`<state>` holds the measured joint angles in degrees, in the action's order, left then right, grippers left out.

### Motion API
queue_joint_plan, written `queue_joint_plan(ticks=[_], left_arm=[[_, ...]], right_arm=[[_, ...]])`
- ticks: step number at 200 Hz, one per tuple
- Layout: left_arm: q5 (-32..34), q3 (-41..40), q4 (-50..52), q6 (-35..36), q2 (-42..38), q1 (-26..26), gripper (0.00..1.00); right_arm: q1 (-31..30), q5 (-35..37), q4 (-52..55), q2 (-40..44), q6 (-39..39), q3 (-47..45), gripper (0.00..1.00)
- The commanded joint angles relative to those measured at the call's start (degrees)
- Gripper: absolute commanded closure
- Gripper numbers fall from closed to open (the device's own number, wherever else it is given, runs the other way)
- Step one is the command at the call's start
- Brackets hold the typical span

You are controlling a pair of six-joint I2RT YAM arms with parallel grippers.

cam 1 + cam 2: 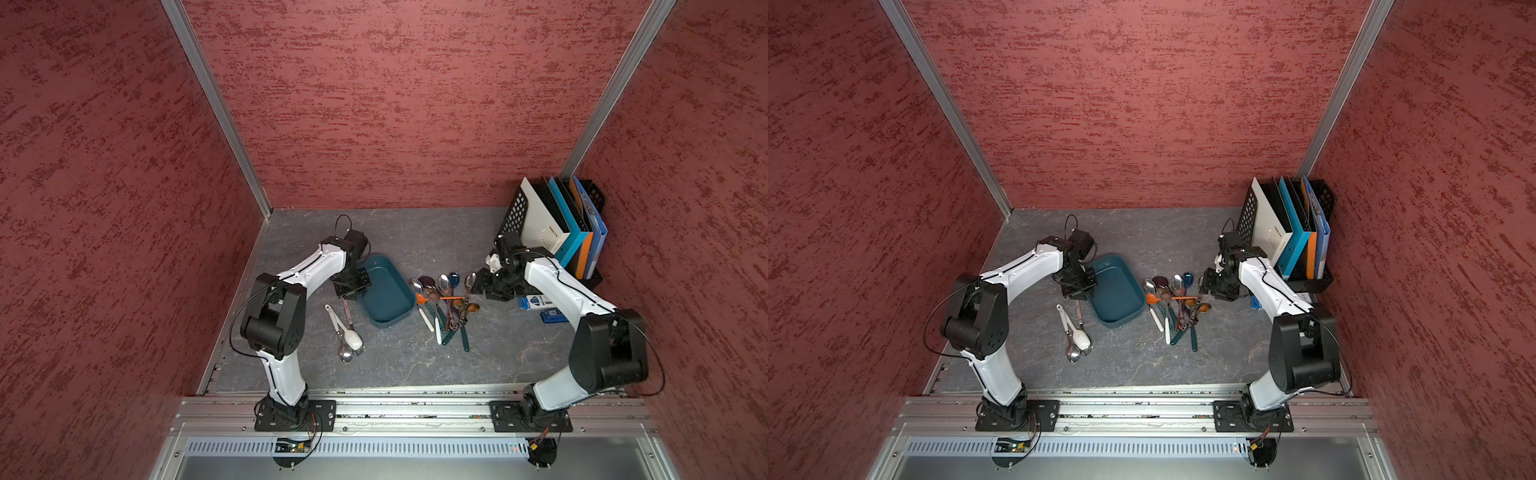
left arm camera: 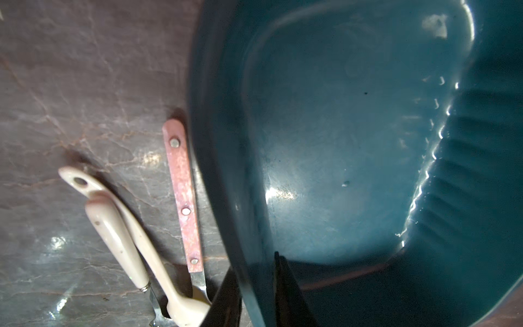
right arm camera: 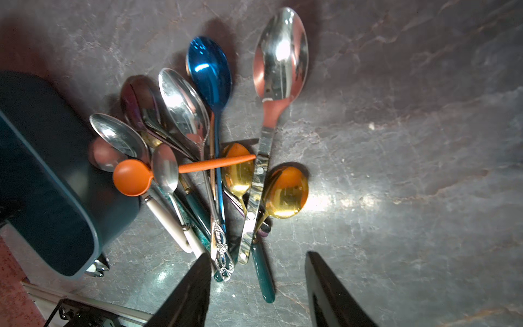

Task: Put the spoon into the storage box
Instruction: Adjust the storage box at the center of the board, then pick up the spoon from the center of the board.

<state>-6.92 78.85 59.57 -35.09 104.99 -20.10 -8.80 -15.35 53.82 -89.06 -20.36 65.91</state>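
My left fingers (image 2: 285, 288) are clenched on the storage box (image 1: 386, 291). They grip its long wall on my left side, one inside the rim and one outside. The teal box rests on the tabletop (image 1: 415, 365). A pink-handled spoon (image 2: 182, 192) and two cream-handled spoons (image 2: 124, 240) lie just beside that wall. My right fingers (image 3: 195, 283) are spread, grasping nothing, above the right edge of the heap of spoons (image 1: 444, 303). The heap lies on the tabletop by the box's other long side, with an orange spoon (image 3: 133, 177) across it.
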Motion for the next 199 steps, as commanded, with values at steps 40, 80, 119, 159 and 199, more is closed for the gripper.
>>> queue_joint_plan(ticks=[40,80,119,159,199], left_arm=[[2.4,5.2,3.7,14.1,3.9,0.8,0.89],[5.2,7.2,5.8,19.9,5.8,0.3,0.89],[5.8,6.2,4.2,18.6,2.9,-0.2,0.79],[2.0,3.6,1.0,14.9,-3.0,-0.4,0.58],[1.9,-0.8,-4.3,13.1,-11.0,0.5,0.46]], right_arm=[[-0.5,1.4,-2.5,0.7,-4.3,-3.8,0.51],[-1.0,3.2,-2.7,-3.1,-3.6,-1.2,0.54],[-1.9,5.3,-2.0,-6.9,-2.7,1.7,0.58],[-2.7,7.1,-1.3,-10.5,-2.1,4.9,0.63],[-3.3,7.1,-1.8,-12.9,-1.5,6.3,0.66]])
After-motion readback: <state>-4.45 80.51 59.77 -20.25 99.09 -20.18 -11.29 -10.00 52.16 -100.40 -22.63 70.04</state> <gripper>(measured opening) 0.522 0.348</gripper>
